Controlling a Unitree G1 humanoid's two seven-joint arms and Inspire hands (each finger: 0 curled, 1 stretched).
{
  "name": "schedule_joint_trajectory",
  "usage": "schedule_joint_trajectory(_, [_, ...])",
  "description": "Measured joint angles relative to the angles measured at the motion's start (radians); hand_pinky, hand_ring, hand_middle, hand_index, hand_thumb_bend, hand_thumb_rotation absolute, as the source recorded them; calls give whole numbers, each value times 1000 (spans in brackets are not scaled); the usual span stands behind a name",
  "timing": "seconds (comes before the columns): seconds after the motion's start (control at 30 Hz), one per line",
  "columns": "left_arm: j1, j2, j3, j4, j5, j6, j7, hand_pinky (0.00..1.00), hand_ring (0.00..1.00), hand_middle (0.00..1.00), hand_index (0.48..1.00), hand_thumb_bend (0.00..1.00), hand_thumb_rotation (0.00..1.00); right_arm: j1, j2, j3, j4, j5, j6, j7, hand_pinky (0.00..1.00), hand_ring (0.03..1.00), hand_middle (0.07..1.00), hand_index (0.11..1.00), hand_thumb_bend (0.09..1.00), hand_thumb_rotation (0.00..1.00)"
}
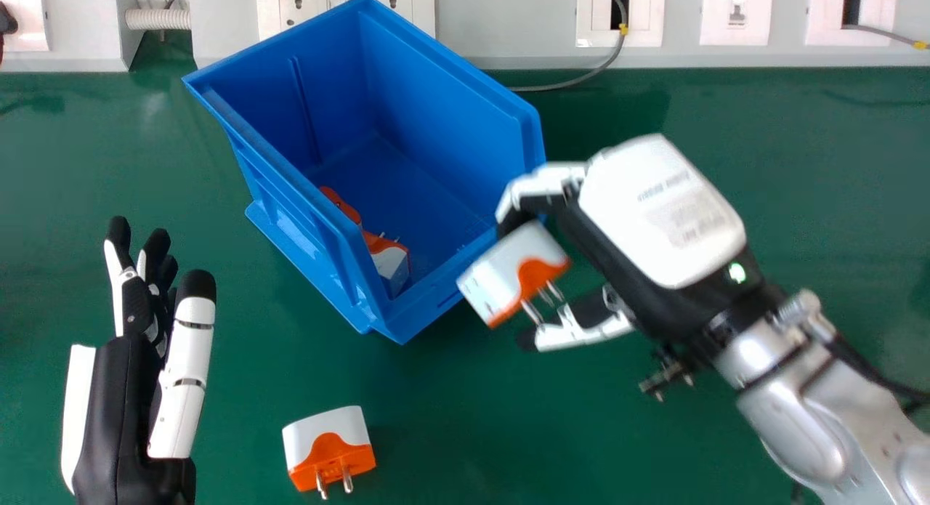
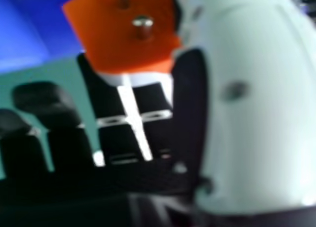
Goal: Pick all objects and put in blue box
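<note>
Adapter (image 1: 512,272), one: pinched between fingers and thumb of the right hand (image 1: 661,207), beside the near end of the blue box (image 1: 436,112). Drop outside possible, if released short of the rim; prongs (image 1: 532,313) (bare, pointing outwards) could be snagged. Second adapter (image 1: 327,447): uncollected, well apart from the tabletop's (image 1: 654,447) back edge. Left hand (image 1: 123,410), lower left: fingers extended, slightly spread.

That open, blue plastic box (image 1: 465,120) sits askew, a white-and-orange two-pin plug (image 1: 390,264) and another orange piece (image 1: 341,203) inside. A boxy orange-and-white plug (image 1: 496,269) is held tilted near its corner; a matching loose plug (image 1: 330,450) lies in front, metal pins pointing nearward.
</note>
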Motion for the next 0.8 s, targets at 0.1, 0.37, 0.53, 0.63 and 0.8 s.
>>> schedule_joint_trajectory(0.1, [3, -1, 2, 3, 1, 0, 5, 1000, 999, 989, 989, 363, 834, -79, 38, 6, 43, 0, 6, 1, 59, 100, 153, 469, 480, 159])
schedule_joint_trajectory(0.37, [13, -3, 5, 2, 6, -3, 4, 1000, 1000, 987, 985, 381, 814, -327, 147, 71, 273, -44, 57, -6, 63, 109, 174, 469, 487, 145])
schedule_joint_trajectory(0.53, [31, -4, 4, 0, 5, -7, 3, 1000, 1000, 990, 991, 349, 826, -518, 219, 126, 513, -68, 79, -37, 115, 181, 258, 471, 486, 145])
schedule_joint_trajectory(0.63, [41, -6, 0, -3, 4, -7, 2, 1000, 1000, 993, 994, 356, 837, -622, 261, 170, 679, -80, 105, -54, 169, 246, 334, 476, 489, 143])
schedule_joint_trajectory(0.8, [59, -14, -10, -12, 6, -7, 5, 1000, 1000, 996, 1000, 353, 845, -761, 338, 249, 950, -104, 141, -91, 196, 283, 449, 486, 515, 43])
